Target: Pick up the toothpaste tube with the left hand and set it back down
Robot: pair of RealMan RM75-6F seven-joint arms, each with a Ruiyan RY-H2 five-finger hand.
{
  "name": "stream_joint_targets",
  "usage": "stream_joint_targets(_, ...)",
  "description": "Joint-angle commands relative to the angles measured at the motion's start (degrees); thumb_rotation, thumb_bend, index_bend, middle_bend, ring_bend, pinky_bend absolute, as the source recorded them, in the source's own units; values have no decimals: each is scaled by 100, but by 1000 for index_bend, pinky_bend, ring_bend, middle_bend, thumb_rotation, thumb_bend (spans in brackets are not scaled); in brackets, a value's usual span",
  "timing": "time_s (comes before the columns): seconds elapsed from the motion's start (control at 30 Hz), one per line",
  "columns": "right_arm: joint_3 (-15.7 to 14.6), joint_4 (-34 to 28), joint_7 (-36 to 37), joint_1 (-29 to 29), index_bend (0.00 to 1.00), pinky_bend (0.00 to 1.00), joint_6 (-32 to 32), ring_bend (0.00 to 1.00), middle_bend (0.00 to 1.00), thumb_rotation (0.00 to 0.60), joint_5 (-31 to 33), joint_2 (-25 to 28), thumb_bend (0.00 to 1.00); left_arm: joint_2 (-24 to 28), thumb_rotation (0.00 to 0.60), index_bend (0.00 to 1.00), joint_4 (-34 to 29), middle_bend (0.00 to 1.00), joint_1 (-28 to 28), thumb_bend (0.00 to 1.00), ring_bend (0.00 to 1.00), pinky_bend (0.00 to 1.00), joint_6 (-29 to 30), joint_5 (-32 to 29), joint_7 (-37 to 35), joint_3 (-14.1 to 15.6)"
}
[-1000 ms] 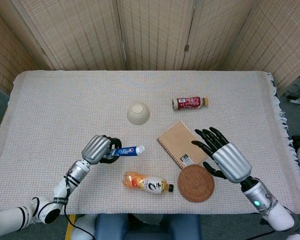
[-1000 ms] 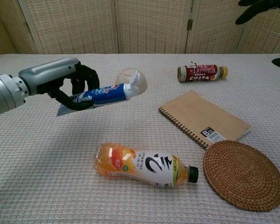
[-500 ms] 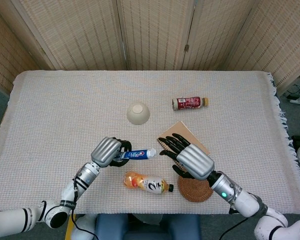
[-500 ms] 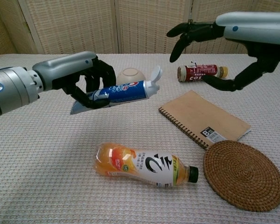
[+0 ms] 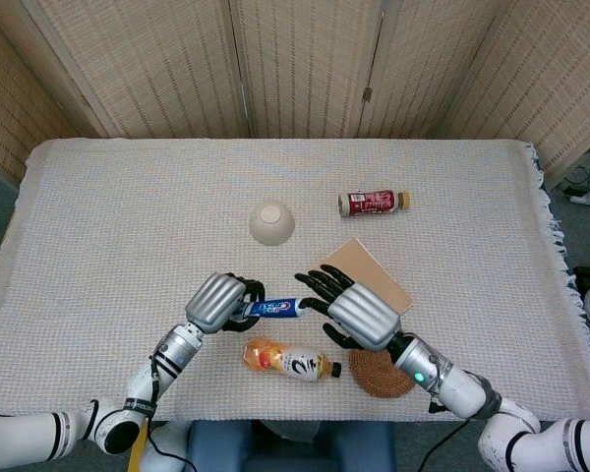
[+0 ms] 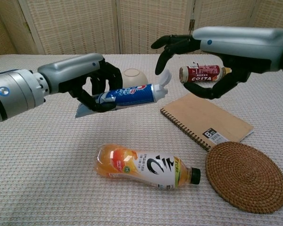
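Chest view shows the left hand (image 6: 92,82) gripping the toothpaste tube (image 6: 127,95) aloft above the worktop (image 6: 47,169), lifted for set-down; the right hand (image 6: 198,52) hovers spread, empty, by its cap.

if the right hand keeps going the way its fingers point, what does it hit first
Probably the cap end of the toothpaste tube held by the left hand. The right hand has open fingers reaching toward it; depth is unclear, so it might pass behind.

Toothpaste tube (image 6: 127,96) in left hand (image 6: 87,80), above table (image 6: 42,155).
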Motion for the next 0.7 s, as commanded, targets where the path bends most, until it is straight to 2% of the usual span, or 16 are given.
stream_joint_targets(0.03,-15,34,-49,50,293,0,-35,5,61,600,123,-36,604,9,600,731,-3,811,13,740,709,522,8,-6,-20,10)
stream_joint_targets(0.7,-304,507,327,76,303,0,23,0,68,600,233,-264,631,112,600,731,-78,811,133,741,709,503,117,221,-471,79)
